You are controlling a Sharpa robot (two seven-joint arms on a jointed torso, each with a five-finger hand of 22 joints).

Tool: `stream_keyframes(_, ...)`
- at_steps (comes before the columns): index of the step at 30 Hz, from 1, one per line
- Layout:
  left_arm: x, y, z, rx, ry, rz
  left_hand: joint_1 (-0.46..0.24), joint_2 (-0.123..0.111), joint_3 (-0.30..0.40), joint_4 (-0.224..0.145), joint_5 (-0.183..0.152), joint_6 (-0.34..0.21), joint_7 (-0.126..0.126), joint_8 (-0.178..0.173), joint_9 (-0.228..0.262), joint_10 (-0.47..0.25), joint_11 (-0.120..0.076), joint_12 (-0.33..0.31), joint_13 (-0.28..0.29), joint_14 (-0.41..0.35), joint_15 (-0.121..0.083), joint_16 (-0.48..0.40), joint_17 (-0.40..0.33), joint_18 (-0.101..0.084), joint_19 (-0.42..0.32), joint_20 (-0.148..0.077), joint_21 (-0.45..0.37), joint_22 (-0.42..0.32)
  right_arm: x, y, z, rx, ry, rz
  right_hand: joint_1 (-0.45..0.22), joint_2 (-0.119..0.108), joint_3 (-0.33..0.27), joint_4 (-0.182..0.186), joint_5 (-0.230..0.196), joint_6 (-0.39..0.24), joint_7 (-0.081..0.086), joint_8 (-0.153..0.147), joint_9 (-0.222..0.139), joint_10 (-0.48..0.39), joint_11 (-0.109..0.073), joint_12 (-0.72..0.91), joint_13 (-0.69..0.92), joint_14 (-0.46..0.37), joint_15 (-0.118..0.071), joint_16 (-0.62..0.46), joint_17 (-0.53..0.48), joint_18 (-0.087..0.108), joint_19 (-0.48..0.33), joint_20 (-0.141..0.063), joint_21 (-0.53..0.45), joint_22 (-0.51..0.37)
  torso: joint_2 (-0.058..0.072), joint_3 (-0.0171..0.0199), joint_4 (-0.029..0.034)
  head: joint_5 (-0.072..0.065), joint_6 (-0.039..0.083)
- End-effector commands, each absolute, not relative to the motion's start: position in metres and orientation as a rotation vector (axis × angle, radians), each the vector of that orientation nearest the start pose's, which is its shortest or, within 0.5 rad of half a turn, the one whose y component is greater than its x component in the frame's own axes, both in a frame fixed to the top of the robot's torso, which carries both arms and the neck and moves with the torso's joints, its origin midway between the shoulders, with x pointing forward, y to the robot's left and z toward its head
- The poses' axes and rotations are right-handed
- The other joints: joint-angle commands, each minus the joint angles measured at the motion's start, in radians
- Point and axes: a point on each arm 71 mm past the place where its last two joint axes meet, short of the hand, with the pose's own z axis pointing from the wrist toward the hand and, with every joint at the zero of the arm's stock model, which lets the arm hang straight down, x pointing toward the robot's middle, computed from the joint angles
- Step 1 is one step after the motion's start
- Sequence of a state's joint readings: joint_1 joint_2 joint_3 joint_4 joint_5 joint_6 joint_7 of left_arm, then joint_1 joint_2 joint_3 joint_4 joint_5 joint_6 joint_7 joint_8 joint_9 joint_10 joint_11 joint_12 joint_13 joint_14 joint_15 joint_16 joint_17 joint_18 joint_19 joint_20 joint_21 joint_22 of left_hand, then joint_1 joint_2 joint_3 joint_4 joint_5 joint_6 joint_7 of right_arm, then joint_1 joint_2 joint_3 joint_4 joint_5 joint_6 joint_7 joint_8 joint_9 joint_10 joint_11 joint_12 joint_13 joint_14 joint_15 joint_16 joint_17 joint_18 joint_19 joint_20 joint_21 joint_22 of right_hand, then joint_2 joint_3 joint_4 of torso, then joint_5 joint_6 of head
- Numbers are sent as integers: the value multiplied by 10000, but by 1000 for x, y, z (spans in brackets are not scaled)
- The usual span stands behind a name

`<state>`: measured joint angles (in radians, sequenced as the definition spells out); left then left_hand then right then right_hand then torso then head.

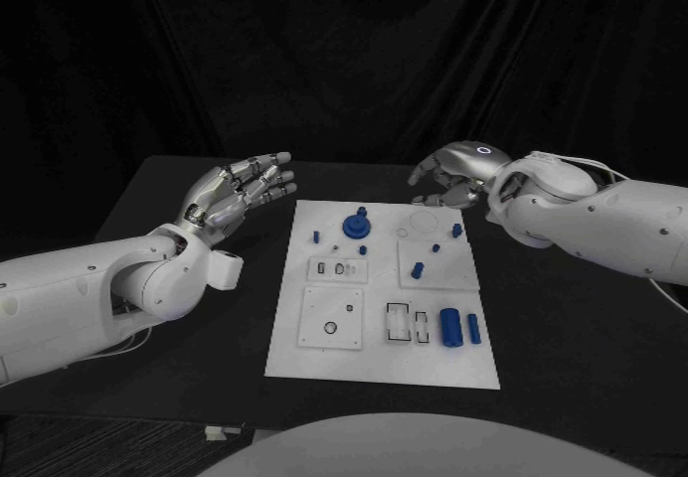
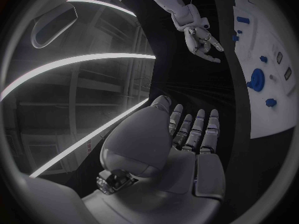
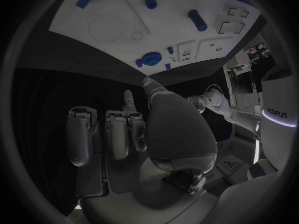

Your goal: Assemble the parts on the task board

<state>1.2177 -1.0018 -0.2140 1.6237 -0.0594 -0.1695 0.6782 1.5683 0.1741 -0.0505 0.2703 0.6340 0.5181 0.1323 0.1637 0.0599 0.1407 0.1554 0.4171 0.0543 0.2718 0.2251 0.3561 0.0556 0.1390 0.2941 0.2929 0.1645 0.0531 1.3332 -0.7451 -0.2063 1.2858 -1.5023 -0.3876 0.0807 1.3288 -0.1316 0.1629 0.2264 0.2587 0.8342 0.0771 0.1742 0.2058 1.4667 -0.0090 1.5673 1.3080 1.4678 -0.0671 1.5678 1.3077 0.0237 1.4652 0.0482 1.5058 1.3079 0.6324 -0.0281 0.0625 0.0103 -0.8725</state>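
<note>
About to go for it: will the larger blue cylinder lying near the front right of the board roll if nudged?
Probably. The larger blue cylinder lies on its side on the flat task board, so a sideways push would likely roll it toward the smaller blue piece beside it. It looks smooth and rigid, perhaps slippery to pinch.

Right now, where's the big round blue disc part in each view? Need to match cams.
Head view: round blue disc part at the white task board's far end, left of centre.
Left wrist view: disc on the board, near its edge.
Right wrist view: disc by the board edge nearest the right hand.
Shared landmark: the board.
</note>
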Motion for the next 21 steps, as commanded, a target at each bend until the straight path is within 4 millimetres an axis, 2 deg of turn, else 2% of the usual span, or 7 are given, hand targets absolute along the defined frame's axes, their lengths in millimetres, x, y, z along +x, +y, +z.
stream_keyframes(1,440,251,-203,-9212,13545,-17128,92,-36,76,1,35,-73,-11,2,-16,-10,67,49,-10,31,62,57,9,-126,64,-4,37,15,525,-234,-176,-3251,15002,5307,63,-103,-3,165,55,-43,11,54,29,1041,-43,35,2628,1030,-52,30,2631,-63,700,-76,35,2394,-17,-1,-17,-85,-1)
stream_keyframes(9,440,251,-205,-9244,13585,-17127,99,-40,99,-8,39,-73,-18,7,-15,-13,86,60,-10,32,70,63,8,-138,67,-5,38,15,521,-274,-198,-2613,15675,4389,157,-225,-5,403,42,-322,-5,42,68,1041,-51,35,2628,1030,-56,30,2631,-62,701,-84,33,2396,-49,-6,-68,-160,-1)
stream_keyframes(14,441,250,-206,-9254,13602,-17130,99,-40,99,-8,39,-73,-18,7,-15,-13,86,60,-10,32,70,63,8,-138,67,-5,38,15,520,-284,-210,-2462,16081,4109,185,-281,-21,520,44,-456,-5,46,80,1041,-53,35,2628,1030,-59,30,2631,-54,684,-87,2,2386,-108,-3,-113,-74,-1)
stream_keyframes(21,441,250,-207,-9256,13617,-17144,103,-35,114,-11,44,-81,-21,6,-15,-20,89,53,-11,28,73,60,7,-143,64,-5,36,14,517,-288,-221,-2381,16586,3922,110,-334,-76,642,-82,-555,-7,83,104,1041,-54,35,2628,1030,-61,30,2631,-49,675,-89,-17,2380,-107,-2,-101,-98,-1)
